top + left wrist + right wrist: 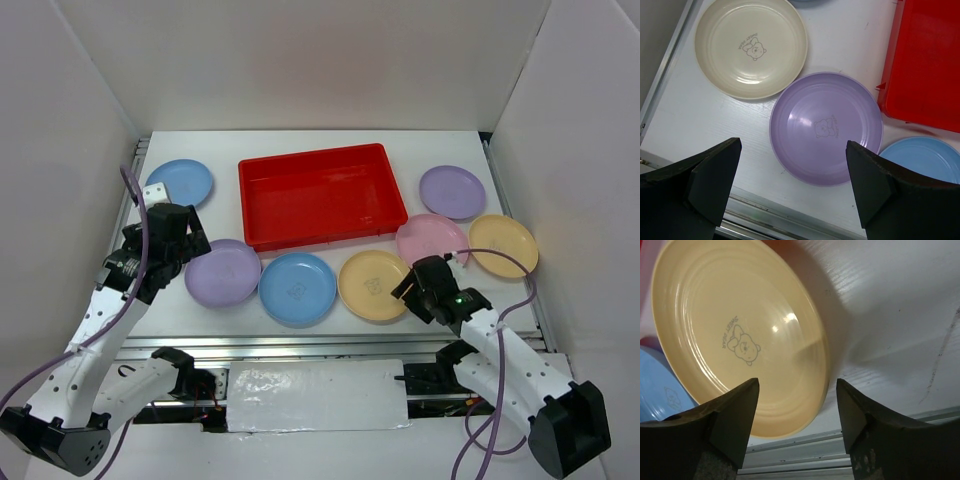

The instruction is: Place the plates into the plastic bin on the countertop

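Observation:
The red bin [320, 195] sits empty at the back middle of the white countertop [300, 140]. Around it lie plates: blue [180, 183], purple [223, 272], blue [297, 288], yellow [373, 285], pink [430, 238], yellow [503, 245] and purple [452, 191]. My left gripper [185, 242] is open and empty high by the left rim of the left purple plate [826, 127]. It hides a cream plate [751, 47] from the top view. My right gripper [415, 282] is open, and its jaws straddle the right rim of the front yellow plate [740, 330].
A metal rail [330, 345] runs along the near edge, and white walls close the left, back and right sides. In the left wrist view the bin's corner [925, 60] and a blue plate [925, 160] lie right of the purple plate.

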You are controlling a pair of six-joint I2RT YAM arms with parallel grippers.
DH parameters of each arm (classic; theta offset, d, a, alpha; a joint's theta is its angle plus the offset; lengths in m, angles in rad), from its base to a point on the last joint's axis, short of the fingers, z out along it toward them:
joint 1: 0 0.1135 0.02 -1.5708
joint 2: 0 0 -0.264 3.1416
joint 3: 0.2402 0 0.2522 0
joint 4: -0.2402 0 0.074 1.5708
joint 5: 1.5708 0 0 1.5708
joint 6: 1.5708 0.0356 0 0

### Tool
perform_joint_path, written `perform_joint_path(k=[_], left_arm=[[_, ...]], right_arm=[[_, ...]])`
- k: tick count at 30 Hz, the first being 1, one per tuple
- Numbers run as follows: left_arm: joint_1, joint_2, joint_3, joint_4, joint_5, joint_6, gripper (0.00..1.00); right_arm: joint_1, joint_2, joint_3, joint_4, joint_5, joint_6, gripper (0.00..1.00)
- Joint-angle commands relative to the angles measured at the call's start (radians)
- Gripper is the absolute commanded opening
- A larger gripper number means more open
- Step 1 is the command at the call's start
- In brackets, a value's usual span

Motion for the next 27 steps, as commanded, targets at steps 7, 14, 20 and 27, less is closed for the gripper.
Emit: perform_joint_path(k=[7,14,20,27], left_arm=[[0.003,0.006,0.010,0.044,0.036,0.030,0.99],[0.003,0.003,0.009,0.047,0.044,0.031,0.99],[0.003,0.006,0.009,0.044,0.044,0.030,0.99],[0.003,0.003,0.009,0.045,0.045,0.028,0.99]], right_arm=[[0.052,0.033,-0.068,0.090,0.049,0.098,0.45],[0.106,-0.032,-0.080,0.049,0.077,0.148,0.16],[0.149,-0.130,-0.039,-0.050,0.121,0.191,0.00],[0.203,-0.195,0.078,-0.151,0.204,0.220,0.00]])
